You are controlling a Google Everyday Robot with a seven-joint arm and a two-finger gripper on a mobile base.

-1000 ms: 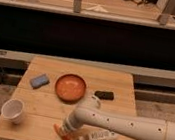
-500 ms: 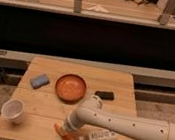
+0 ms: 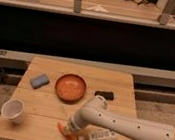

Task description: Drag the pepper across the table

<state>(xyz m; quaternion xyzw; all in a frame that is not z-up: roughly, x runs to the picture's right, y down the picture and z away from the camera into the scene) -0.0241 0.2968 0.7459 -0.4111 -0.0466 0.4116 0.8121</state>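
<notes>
Counter (image 3: 123, 88) of pale wood carries everything. White arm (image 3: 131, 127) reaches in from the right. Orange bowl (image 3: 71, 87) sits mid-counter, white bottle (image 3: 99, 135) lies by the front edge and white cup (image 3: 13, 110) stands front left. Blue sponge (image 3: 39, 80) and black block (image 3: 104, 94) flank the bowl. Orange pepper (image 3: 64, 131) is at the front edge, moving with the tip of the tool (image 3: 73, 128) (open or closed, I cannot tell).

- White arm (image 3: 136, 130) reaches in from the right, bent at the elbow
- Wrist (image 3: 81, 120) angles down and to the left
- Pincer (image 3: 72, 129) sits low near the worktop (image 3: 44, 102) front edge
</notes>
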